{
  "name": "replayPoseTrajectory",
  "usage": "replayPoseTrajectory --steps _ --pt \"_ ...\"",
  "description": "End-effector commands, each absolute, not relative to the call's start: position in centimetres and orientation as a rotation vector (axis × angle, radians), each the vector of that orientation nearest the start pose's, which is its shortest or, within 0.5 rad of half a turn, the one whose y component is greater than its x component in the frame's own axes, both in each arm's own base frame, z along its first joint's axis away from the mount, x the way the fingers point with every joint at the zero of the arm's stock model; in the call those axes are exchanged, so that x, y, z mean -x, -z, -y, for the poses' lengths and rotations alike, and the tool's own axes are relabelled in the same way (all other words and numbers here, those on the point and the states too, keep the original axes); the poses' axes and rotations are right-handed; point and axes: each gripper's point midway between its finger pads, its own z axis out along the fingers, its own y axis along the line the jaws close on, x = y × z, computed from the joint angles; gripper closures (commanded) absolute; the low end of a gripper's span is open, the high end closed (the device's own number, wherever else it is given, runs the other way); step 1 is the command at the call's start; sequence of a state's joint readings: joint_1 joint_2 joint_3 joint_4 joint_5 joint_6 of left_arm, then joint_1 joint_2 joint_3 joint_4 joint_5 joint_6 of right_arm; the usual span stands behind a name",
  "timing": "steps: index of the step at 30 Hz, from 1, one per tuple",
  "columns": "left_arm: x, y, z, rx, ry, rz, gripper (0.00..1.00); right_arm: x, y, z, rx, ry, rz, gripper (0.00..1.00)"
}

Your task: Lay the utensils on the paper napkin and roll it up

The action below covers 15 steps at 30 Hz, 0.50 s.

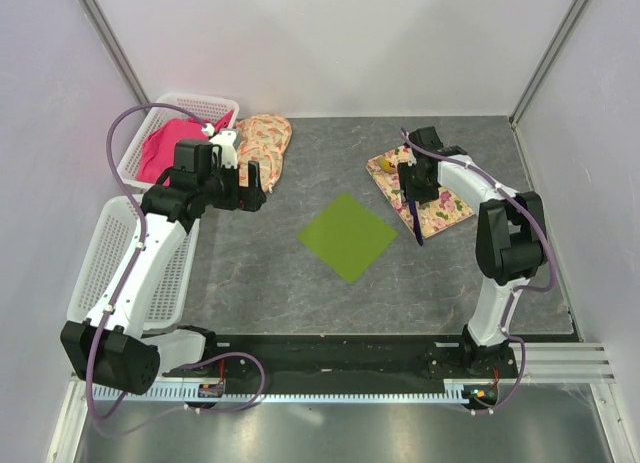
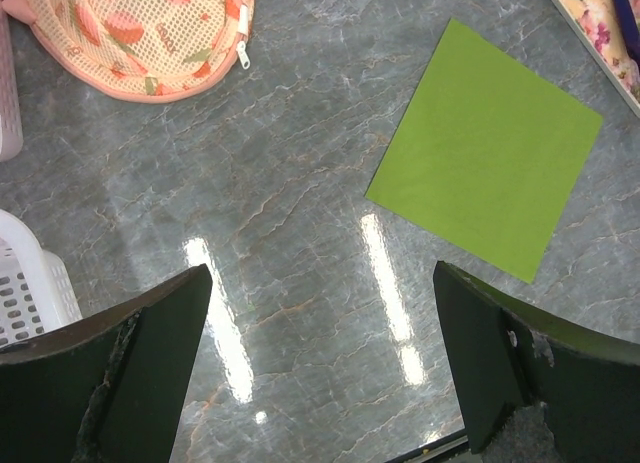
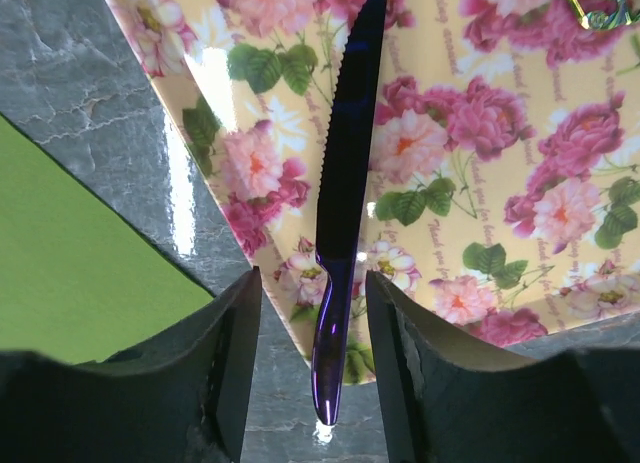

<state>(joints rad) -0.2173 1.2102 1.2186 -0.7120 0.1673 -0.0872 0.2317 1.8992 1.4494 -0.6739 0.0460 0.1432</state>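
Open tabletop (image 1: pixel 250 268), seemingly, between napkin (image 1: pixel 347 235), baskets (image 1: pixel 95 253)

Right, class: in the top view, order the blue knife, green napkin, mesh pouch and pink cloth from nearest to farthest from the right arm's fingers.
1. Blue knife: between the right arm's fingers, on the floral mat.
2. Green napkin: table centre, to their left.
3. Mesh pouch: far left, beside the basket.
4. Pink cloth: inside that basket.

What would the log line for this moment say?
right gripper closing on blue knife on floral mat | left gripper open above table | napkin bare
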Motion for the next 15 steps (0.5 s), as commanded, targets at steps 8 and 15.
replayPoseTrajectory --steps 8,15 --pt "-32.5 -23.8 10.5 -0.198 0.37 -2.239 0.0 -41.4 -5.7 -8.2 0.078 0.06 -2.733 0.49" --pt "-32.6 -23.8 10.4 -0.201 0.364 -2.237 0.0 -41.6 -4.9 -7.9 0.07 0.095 -2.748 0.53"
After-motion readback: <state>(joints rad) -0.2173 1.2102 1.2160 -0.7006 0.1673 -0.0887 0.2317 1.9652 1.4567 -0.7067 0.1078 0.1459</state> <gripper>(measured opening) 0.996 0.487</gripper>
